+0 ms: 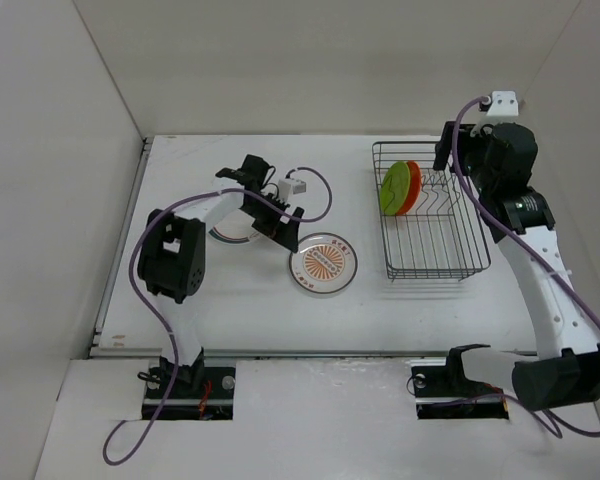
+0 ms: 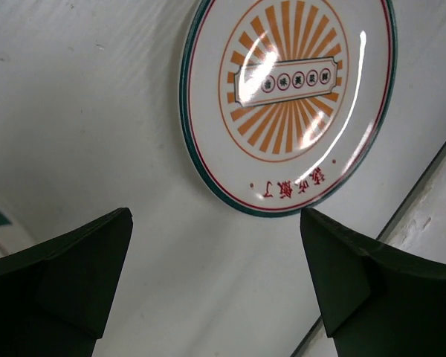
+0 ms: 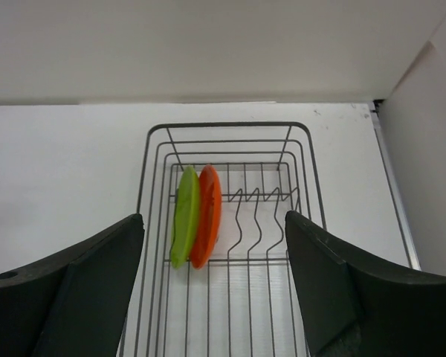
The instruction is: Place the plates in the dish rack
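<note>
The white bench [image 1: 230, 320] fills most of the top view. The dark wire rack [image 1: 435, 275] sits at its right, long side running away from the arms. From the right wrist, the rack [image 3: 227, 125] shows wavy upright dividers across its middle.

Two plates stand on edge in the rack's far left part, touching face to face. The lime-green plate [image 1: 392, 188] is on the outside and the orange plate [image 1: 413, 190] is beside it. In the right wrist view the green one [image 3: 184, 216] leans slightly against the orange one [image 3: 207, 212].

The sunburst plate [image 1: 323, 265] lies flat at centre frame, glossy white with orange rays, a banner of characters and a thin red-and-green rim [image 2: 286, 97]. The ringed plate [image 1: 230, 232] lies flat to its left, partly under the left arm.

The left end effector [image 1: 288, 235] hangs between those two plates, jaws wide apart and empty [image 2: 215, 216]. The right end effector [image 1: 445, 150] hovers at the rack's far end, jaws spread and holding nothing [image 3: 214, 217].
</note>
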Controlling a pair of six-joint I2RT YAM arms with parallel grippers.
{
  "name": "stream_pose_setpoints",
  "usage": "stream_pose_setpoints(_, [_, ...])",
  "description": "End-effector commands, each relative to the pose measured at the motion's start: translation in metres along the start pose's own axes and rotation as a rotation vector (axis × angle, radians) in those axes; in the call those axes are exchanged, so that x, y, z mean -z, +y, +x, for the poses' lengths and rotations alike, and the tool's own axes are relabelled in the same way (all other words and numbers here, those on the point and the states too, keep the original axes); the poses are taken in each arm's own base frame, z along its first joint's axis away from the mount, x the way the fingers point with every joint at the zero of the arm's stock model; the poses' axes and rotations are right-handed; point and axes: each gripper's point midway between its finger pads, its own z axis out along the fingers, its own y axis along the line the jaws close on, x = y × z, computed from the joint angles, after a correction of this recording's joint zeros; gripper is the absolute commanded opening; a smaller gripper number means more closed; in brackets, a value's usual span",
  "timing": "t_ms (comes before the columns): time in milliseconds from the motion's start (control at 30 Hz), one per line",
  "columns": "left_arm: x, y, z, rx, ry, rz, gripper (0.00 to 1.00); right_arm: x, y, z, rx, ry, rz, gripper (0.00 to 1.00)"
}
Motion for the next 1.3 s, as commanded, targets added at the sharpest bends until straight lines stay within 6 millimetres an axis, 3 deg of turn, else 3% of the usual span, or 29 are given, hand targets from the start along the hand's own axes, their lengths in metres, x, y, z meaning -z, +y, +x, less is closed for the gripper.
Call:
stream_pose_setpoints(0, [-0.015,-0.005,-0.012,-0.017,-0.012,0.093,0.94,0.017,0.024,-0.029,0.001,-0.111,-0.129,0.81])
stream_pose_setpoints(167, [-0.035,-0.004,-0.019,-0.017,0.001,0.141,0.89,0.019,0.019,-0.025,0.000,-0.099,-0.118,0.81])
stream_pose_setpoints(333, [-0.045,-0.003,-0.020,-0.006,0.004,0.145,0.74,0.016,0.017,-0.015,0.001,-0.078,-0.117,0.81])
stream_pose_setpoints(367, [-0.050,-0.004,-0.018,-0.006,0.017,0.151,0.66,0.015,0.017,-0.011,0.002,-0.069,-0.117,0.81])
stream_pose_setpoints(467, [-0.061,-0.005,-0.011,0.006,0.043,0.173,0.55,0.010,0.019,-0.007,0.003,-0.066,-0.126,0.81])
stream_pose_setpoints(500, [-0.063,-0.006,-0.009,0.012,0.047,0.184,0.43,0.010,0.021,-0.007,0.003,-0.065,-0.136,0.81])
stream_pose_setpoints(567, [-0.073,-0.006,0.004,0.051,0.083,0.217,0.41,0.009,0.023,-0.004,-0.007,-0.062,-0.147,0.81])
stream_pose_setpoints(667, [-0.084,0.000,0.014,0.071,0.115,0.227,0.27,0.005,0.026,0.001,-0.026,-0.052,-0.171,0.81])
stream_pose_setpoints(800, [-0.087,0.005,0.018,0.074,0.130,0.206,0.01,0.002,0.031,0.002,-0.034,-0.050,-0.194,0.81])
stream_pose_setpoints(967, [-0.085,0.005,0.010,0.071,0.117,0.201,0.00,-0.004,0.038,0.011,-0.033,-0.026,-0.228,0.81])
stream_pose_setpoints(1100, [-0.057,-0.002,-0.014,0.038,0.061,0.182,0.00,-0.003,0.056,0.014,-0.040,-0.024,-0.331,0.81])
stream_pose_setpoints(1167, [-0.028,-0.011,-0.034,-0.001,-0.002,0.161,0.00,0.001,0.069,0.013,-0.010,-0.042,-0.420,0.81])
stream_pose_setpoints(1233, [-0.002,-0.017,-0.052,-0.035,-0.067,0.127,0.00,0.013,0.100,0.016,0.046,-0.053,-0.627,0.84])
stream_pose_setpoints(1267, [0.025,-0.027,-0.064,-0.059,-0.128,0.104,0.00,0.015,0.109,0.022,0.061,-0.041,-0.692,0.84])
